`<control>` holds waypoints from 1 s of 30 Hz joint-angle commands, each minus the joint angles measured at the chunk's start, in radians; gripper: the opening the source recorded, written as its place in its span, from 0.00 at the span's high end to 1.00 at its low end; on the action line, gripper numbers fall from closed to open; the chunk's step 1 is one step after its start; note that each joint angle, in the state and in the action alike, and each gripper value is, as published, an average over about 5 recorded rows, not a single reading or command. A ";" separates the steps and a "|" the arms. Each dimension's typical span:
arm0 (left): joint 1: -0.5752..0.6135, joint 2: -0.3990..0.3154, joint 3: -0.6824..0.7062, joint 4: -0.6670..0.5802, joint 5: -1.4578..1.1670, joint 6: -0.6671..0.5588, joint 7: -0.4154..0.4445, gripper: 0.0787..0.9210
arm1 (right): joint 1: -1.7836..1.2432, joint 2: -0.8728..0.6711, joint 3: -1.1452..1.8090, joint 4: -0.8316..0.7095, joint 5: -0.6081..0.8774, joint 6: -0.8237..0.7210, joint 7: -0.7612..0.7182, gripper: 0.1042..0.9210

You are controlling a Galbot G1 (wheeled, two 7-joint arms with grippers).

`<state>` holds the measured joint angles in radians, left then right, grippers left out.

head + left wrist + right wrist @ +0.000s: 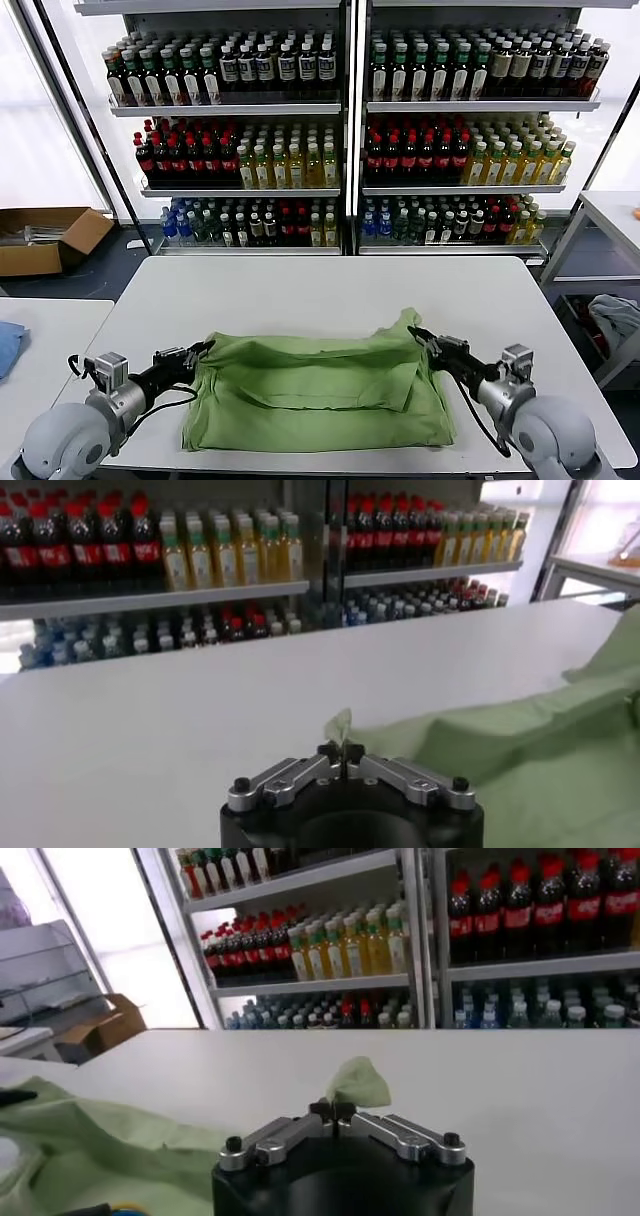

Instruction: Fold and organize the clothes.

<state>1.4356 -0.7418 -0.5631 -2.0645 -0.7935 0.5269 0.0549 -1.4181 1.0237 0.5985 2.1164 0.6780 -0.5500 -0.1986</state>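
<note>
The clothes are one light green shirt (320, 395), lying partly folded across the near half of the white table (330, 285), plain side up. My left gripper (205, 347) is shut on the shirt's upper left corner; a small tip of green fabric (339, 723) sticks out between its closed fingers (341, 752). My right gripper (413, 333) is shut on the upper right corner, and a tuft of green cloth (358, 1081) pokes up past its closed fingertips (333, 1111). Both corners are lifted slightly off the table.
Shelves of bottled drinks (340, 130) stand behind the table. A cardboard box (45, 238) sits on the floor at the far left. A blue cloth (8, 345) lies on a side table to the left, and a grey-white bundle (617, 320) rests at the right.
</note>
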 commanded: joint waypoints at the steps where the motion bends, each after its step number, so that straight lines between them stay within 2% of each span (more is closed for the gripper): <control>1: 0.246 -0.068 -0.126 -0.108 0.091 0.051 -0.021 0.99 | -0.281 0.040 0.116 0.111 -0.081 0.041 -0.016 1.00; 6: 0.309 -0.113 -0.126 -0.121 0.169 0.051 -0.009 0.99 | -0.299 0.058 0.101 0.092 -0.190 0.074 -0.009 1.00; 10: 0.314 -0.129 -0.140 -0.119 0.187 0.051 -0.008 0.96 | -0.281 0.059 0.104 0.084 -0.204 0.076 -0.003 0.94; 16: 0.343 -0.122 -0.230 -0.141 0.164 0.051 -0.009 0.77 | -0.287 0.052 0.206 0.086 -0.172 0.112 -0.027 0.73; 20: 0.359 -0.134 -0.271 -0.164 0.128 0.048 -0.035 0.63 | -0.276 0.064 0.303 0.035 -0.180 0.188 -0.037 0.59; 23: 0.334 -0.182 -0.229 -0.180 0.094 0.005 -0.100 0.53 | -0.260 0.078 0.354 -0.025 -0.201 0.288 -0.052 0.48; 26: 0.301 -0.267 -0.146 -0.170 0.102 -0.069 -0.185 0.42 | -0.261 0.090 0.380 -0.068 -0.224 0.405 -0.087 0.38; 30: 0.272 -0.381 -0.062 -0.139 0.121 -0.124 -0.272 0.29 | -0.278 0.102 0.394 -0.075 -0.222 0.438 -0.105 0.24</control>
<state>1.7318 -0.9206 -0.7391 -2.2134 -0.6714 0.5219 -0.0368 -1.6778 1.1063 0.8936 2.1107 0.4869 -0.2868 -0.2597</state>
